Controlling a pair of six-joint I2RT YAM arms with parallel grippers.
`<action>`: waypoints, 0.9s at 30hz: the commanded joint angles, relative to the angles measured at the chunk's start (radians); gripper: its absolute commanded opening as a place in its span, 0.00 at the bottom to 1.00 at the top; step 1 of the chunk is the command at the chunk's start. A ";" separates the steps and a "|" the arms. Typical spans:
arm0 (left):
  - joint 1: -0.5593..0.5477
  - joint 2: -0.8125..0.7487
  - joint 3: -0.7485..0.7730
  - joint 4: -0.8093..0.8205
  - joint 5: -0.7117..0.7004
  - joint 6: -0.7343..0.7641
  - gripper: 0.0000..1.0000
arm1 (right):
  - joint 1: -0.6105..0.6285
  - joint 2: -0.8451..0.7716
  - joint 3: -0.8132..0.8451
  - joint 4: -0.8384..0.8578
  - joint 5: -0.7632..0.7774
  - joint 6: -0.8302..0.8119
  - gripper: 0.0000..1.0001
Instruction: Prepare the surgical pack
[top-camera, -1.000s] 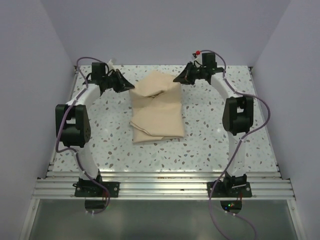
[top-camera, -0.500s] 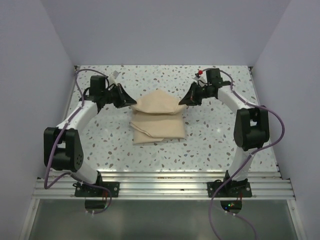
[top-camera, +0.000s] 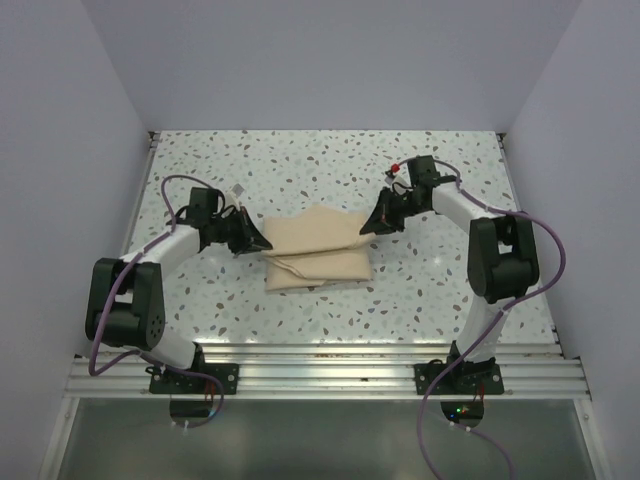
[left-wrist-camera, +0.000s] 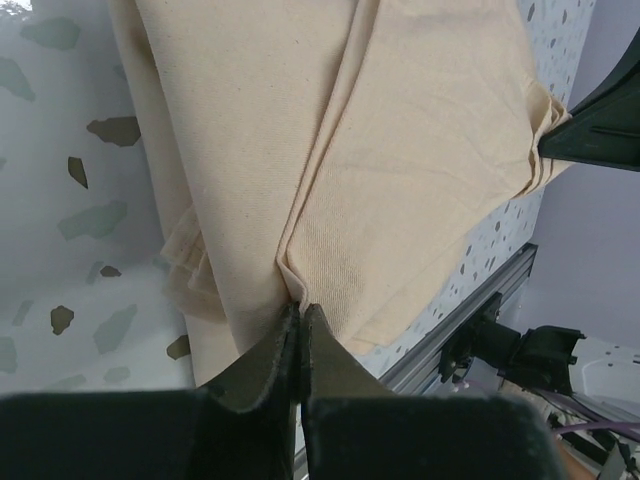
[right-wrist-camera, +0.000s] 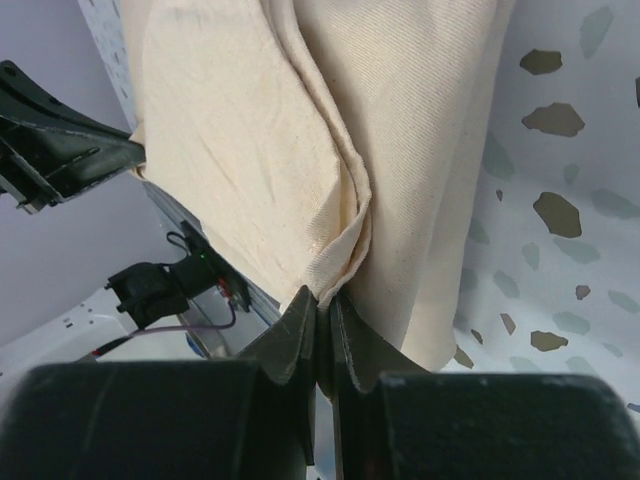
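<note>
Your surgical pack (top-camera: 315, 250) lies as a folded tan parcel directly between your two grippers, resting on the table with its long axis running from one gripper to the other. The left gripper (top-camera: 262, 243) has its jaws pressed together on a pinch of cloth at the pack's left end. The right gripper (top-camera: 366, 227) is clamped the same way on a gathered fold at the right end. Both wrist views show fabric nipped right at the fingertips. Neither arm is the nearer one: each sits at its own end, tips pointing inward at the other across the cloth. The upper flap you hold stretches between them, and a lower folded layer extends from under it toward the arm bases. As I judge it, the coming move turns on that shared span, so you need to carry both ends together and level, or the fold will skew or slip from one pinch. The speckled table (top-camera: 300, 170) runs on beyond both grippers toward the back wall, and side walls stand outboard of each arm.
</note>
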 joint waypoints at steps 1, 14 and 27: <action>-0.003 -0.024 -0.023 -0.014 -0.008 0.051 0.04 | 0.007 -0.016 -0.027 -0.057 0.009 -0.049 0.07; -0.004 -0.160 0.036 -0.168 -0.113 0.170 0.55 | 0.025 -0.158 0.072 -0.027 0.183 -0.123 0.78; -0.001 -0.308 0.026 -0.244 -0.236 0.232 0.58 | 0.180 0.288 0.603 -0.028 0.184 -0.155 0.99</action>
